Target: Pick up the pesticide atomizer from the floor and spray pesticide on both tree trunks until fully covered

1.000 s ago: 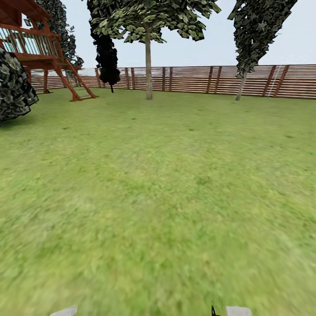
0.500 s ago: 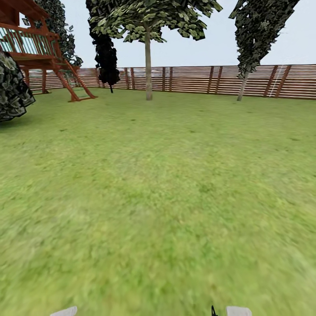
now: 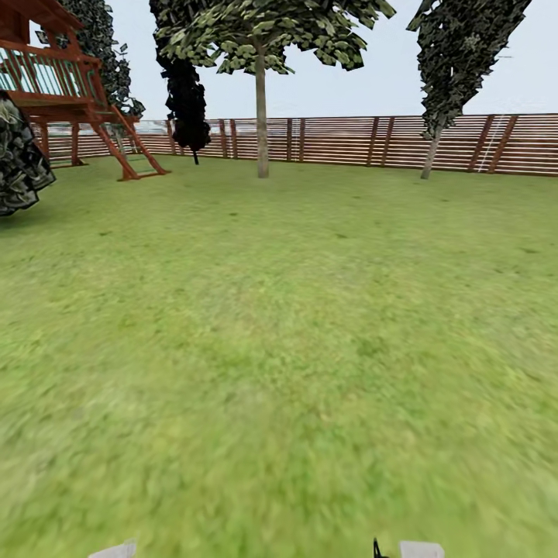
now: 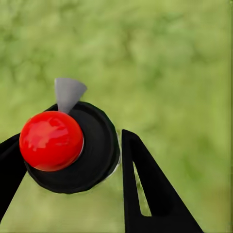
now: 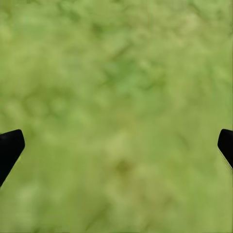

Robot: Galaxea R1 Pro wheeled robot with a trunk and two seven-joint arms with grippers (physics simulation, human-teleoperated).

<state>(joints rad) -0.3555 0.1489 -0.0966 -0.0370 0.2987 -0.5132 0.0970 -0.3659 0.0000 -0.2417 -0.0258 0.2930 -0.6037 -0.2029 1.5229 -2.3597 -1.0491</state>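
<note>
The head view looks across a wide lawn (image 3: 279, 325) toward a brown slat fence (image 3: 349, 139) along the upper part of the frame. A tree (image 3: 262, 116) with a straight, upright, pale trunk stands just left of upper center, in front of the fence, under a leafy crown. A dark cypress-like tree (image 3: 186, 101) rises to its left, and another dark tree (image 3: 449, 70) with a thin leaning stem stands at upper right. A red-brown wooden play tower (image 3: 70, 85) with a ladder fills the upper left corner, and a dark bush (image 3: 19, 167) sits at the left edge below it. Two pale bits of the robot's arms poke in at the bottom edge.

In the left wrist view, the left pincer (image 4: 73, 160) is clamped on the atomizer (image 4: 73, 145). It is seen end-on from its top: a round black body with a glossy red ball cap at lower left of the frame, so its long axis runs along the line of sight toward the grass. A small grey wedge-shaped nozzle sticks out from the rim toward the top of the frame. Black fingers (image 4: 145, 189) flank the body on both sides.

In the right wrist view, the right pincer (image 5: 116, 145) is spread wide apart over blurred grass, with only its black fingertips (image 5: 9, 145) showing at the left and right edges.
</note>
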